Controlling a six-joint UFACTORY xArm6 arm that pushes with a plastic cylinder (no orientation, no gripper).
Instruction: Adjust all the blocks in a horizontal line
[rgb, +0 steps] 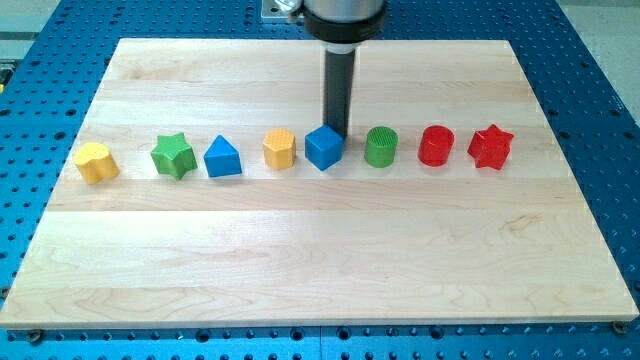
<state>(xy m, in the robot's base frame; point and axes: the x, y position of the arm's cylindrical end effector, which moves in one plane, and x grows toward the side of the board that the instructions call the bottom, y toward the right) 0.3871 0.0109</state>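
Note:
Several blocks stand in a rough row across the middle of the wooden board (320, 250). From the view's left: a yellow heart-like block (96, 162), a green star (172, 155), a blue triangle (222, 158), a yellow hexagon (279, 148), a blue cube (324, 147), a green cylinder (381, 146), a red cylinder (436, 146), a red star (490, 146). My tip (338, 131) is low down behind the blue cube's right back corner, touching or nearly touching it.
The board lies on a blue perforated table (30, 60). The arm's dark body (343, 15) hangs over the board's top edge at the middle.

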